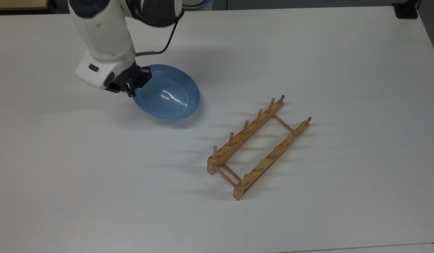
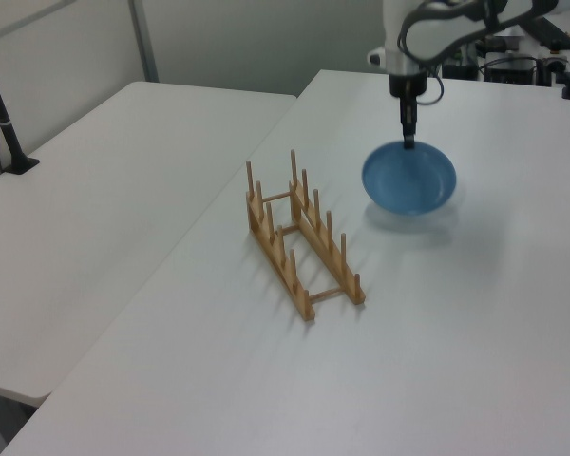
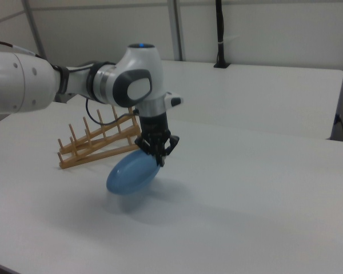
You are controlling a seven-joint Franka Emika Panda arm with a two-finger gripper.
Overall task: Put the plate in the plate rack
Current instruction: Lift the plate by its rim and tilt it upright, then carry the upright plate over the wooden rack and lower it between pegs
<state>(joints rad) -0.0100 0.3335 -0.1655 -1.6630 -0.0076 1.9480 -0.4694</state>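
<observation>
Meanwhile, plate rack [image 1: 259,147] well apart from tool-held [image 1: 132,84] plate [image 1: 166,93].

1. A big white table [image 1: 308,52] is taking up most of the top view; a second white table [image 2: 104,180] is sitting beside it in the left view
2. A black post [image 2: 0,104] is standing on that second table; another dark post [image 3: 219,34] is rising at the back of the right view
</observation>
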